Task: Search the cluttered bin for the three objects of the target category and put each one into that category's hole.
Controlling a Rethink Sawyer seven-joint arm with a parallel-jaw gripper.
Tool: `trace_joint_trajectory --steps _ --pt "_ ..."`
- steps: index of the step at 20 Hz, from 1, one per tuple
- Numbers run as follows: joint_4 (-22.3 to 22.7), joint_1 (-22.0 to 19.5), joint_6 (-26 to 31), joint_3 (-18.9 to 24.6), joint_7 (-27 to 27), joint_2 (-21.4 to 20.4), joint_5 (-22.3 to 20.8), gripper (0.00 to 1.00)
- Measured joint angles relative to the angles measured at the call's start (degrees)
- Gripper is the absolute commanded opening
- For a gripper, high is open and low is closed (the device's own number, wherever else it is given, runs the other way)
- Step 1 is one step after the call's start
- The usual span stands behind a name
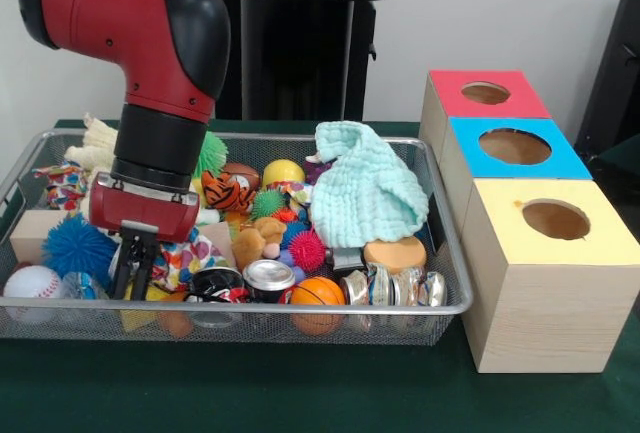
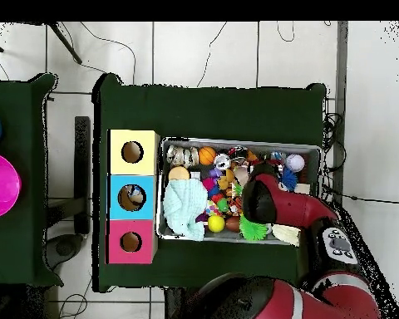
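Dark green cloth covers the table (image 1: 300,393), and on it sit a wire mesh bin (image 1: 230,318) and, touching the bin's right end in the front view, a row of three wooden boxes. Each box has a round hole in its coloured top: the red box (image 1: 487,93) is farthest from the camera, the blue box (image 1: 515,146) is in the middle, and the yellow box (image 1: 553,221) is nearest.

Sawyer's red and black arm (image 1: 150,43) comes down over the left part of the bin in the front view. Its gripper (image 1: 133,268) hangs among the clutter there, the black fingers (image 1: 122,265) close together over a yellow object beside a multicoloured patterned cloth (image 1: 185,253); whether they grasp anything cannot be told. From overhead the arm hides the gripper altogether.

In the front view, just left of the gripper lies a blue spiky ball (image 1: 78,246), and a baseball (image 1: 32,283) sits in the front left corner. To the right of the gripper in this view are a silver can (image 1: 268,278), a small basketball (image 1: 318,291) against the front wall and a crushed shiny can (image 1: 392,288). A pale green washcloth (image 1: 365,188) is heaped at the right end, with a tan round sponge (image 1: 394,253) below it. Mid-bin are a tiger-striped toy (image 1: 226,193), a yellow ball (image 1: 283,171), a red spiky ball (image 1: 306,250) and a green spiky ball (image 1: 210,155) partly behind the arm.

Which category is the target cannot be read from the scene.
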Motion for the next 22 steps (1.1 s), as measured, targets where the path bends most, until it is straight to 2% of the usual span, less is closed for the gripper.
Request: trace_joint_trajectory --steps 3,4,22 --pt "0.0 -0.4 0.0 0.1 0.0 0.0 -1.0 0.0" --pt "0.0 -1.1 0.0 0.2 0.0 0.0 -1.4 1.0" --pt "0.0 0.1 0.0 -0.7 0.0 0.1 -1.6 1.0"
